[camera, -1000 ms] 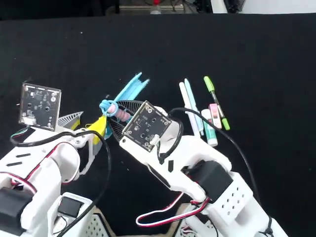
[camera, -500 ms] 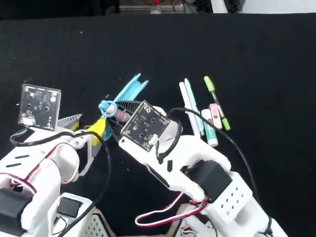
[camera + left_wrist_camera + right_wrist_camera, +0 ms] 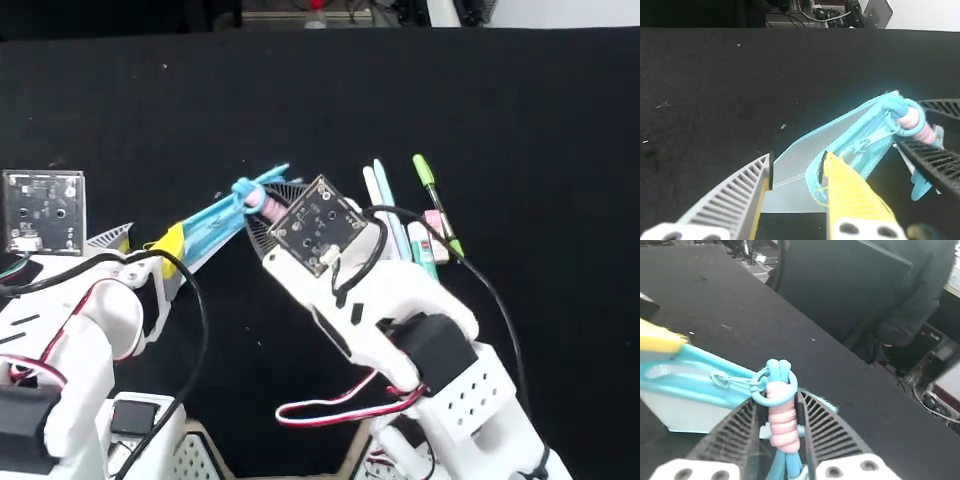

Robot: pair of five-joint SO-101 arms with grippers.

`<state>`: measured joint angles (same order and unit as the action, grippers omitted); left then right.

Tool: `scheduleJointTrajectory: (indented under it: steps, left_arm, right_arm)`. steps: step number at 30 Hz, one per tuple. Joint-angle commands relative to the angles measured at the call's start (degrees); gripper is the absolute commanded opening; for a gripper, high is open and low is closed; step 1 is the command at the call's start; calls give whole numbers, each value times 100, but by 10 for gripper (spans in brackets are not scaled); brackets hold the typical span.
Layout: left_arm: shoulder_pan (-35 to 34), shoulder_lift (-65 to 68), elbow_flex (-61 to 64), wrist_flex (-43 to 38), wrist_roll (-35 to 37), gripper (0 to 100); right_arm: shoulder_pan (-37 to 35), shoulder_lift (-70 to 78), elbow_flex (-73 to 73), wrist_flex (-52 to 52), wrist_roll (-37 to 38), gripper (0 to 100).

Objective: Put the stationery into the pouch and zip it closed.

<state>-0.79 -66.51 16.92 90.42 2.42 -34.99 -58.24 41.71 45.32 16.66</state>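
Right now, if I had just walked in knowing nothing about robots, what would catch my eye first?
A light-blue pouch hangs stretched between the two arms, left of the table's middle. The left arm grips one end in its yellow-tipped jaws, and the right arm pinches the pink-wrapped cord at the other end. Beside the right arm, a row of pens lies on the black table.
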Motion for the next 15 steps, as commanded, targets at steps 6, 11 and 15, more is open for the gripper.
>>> scheduleJointTrajectory:
  steps: [6, 11, 15]
  left_arm:
    - [-136, 79, -224, -246, 0, 171]
    - [-127, 132, -629, 220, 0, 171]
    - [-127, 141, -1138, 686, 0, 172]
  right_arm:
    - [378, -4, -154, -97, -9, 11]
    - [378, 4, -154, -97, -9, 11]
    - [378, 22, -154, -97, -9, 11]
